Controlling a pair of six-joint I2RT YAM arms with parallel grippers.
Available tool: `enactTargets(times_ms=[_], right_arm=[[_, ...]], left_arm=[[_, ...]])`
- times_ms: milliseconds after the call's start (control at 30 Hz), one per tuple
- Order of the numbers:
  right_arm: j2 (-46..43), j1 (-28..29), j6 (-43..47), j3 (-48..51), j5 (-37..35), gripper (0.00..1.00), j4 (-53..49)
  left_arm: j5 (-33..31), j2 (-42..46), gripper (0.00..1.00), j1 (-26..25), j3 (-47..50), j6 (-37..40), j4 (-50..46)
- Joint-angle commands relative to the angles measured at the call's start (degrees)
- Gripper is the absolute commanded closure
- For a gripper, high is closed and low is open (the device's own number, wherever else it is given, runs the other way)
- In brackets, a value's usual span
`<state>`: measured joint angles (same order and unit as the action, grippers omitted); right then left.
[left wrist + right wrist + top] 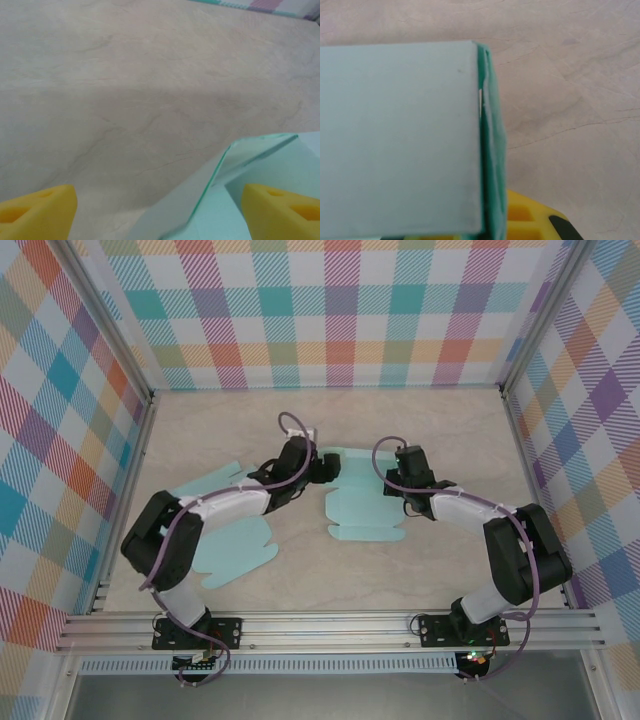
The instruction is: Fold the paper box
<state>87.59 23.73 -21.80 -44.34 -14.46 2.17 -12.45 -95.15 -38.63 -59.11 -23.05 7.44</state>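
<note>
the paper box (pixel 366 498) lies as a pale teal cut-out near the middle of the light marble-patterned tabletop (pixel 450 430), between the two wrists. the left fingers (pixel 39 210) stand wide apart, one yellow pad at each lower corner of the left wrist view. a flap of the box rises off the tabletop between them, its thin green edge slanting upward. whether either pad touches it cannot be told. the right fingers (pixel 527 220) are clamped on the box's upper right edge. there the sheet is doubled over, with a darker green fold running along a flat pale panel. two more teal sheets lie flat on the left side of the tabletop, one (pixel 238 555) beside the left arm's elbow and one (pixel 200 482) further back, partly under the arm. plaid walls (pixel 330 310) enclose the tabletop on three sides.
</note>
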Motion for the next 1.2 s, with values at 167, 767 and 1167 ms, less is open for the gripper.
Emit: enactTargets(times_ms=[167,767,1167], right_arm=[[-2.4,0.3,0.0,0.7,-0.7,1.00,2.3],[-3.5,0.3,0.2,2.5,0.0,1.00,3.3],[-3.7,0.3,0.3,3.1,1.0,1.00,4.0]], left_arm=[[-5.0,14.1,0.22,-0.8,11.6,-16.1,-3.4],[5.2,2.8,0.26,-6.5,13.0,-19.2,11.3],[5.5,-3.2,0.37,-6.4,7.4,-16.9,13.3]])
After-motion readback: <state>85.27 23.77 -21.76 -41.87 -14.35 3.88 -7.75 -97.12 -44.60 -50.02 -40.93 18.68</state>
